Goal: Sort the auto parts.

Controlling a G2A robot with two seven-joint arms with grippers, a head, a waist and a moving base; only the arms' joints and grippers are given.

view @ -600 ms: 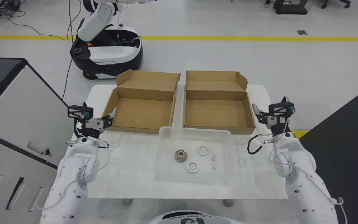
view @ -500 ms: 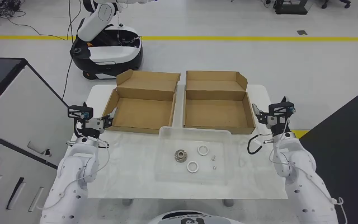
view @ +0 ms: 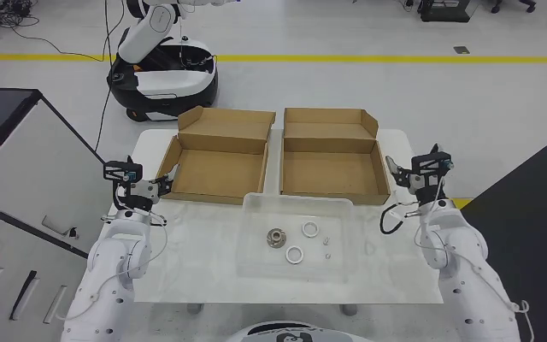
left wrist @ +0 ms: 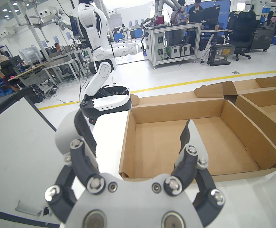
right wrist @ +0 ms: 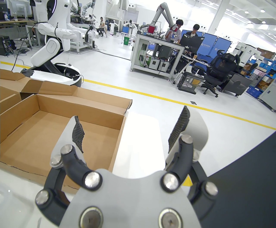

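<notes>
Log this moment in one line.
left gripper open, empty | right gripper open, empty | parts in clear tray | cardboard boxes empty

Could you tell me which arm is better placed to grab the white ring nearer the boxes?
Probably right: the open right gripper is nearer that white ring, in the tray's right half, than the left gripper.

1. Ceiling lamps (right wrist: 262, 10) light the hall brightly and evenly from above.
2. The white surface (right wrist: 140, 138) glares almost blank.
3. Soft shade lies along the inner walls of the cardboard box (left wrist: 155, 140).
4. The yellow floor line (left wrist: 194, 82) bows slightly in the left wrist view.
</notes>
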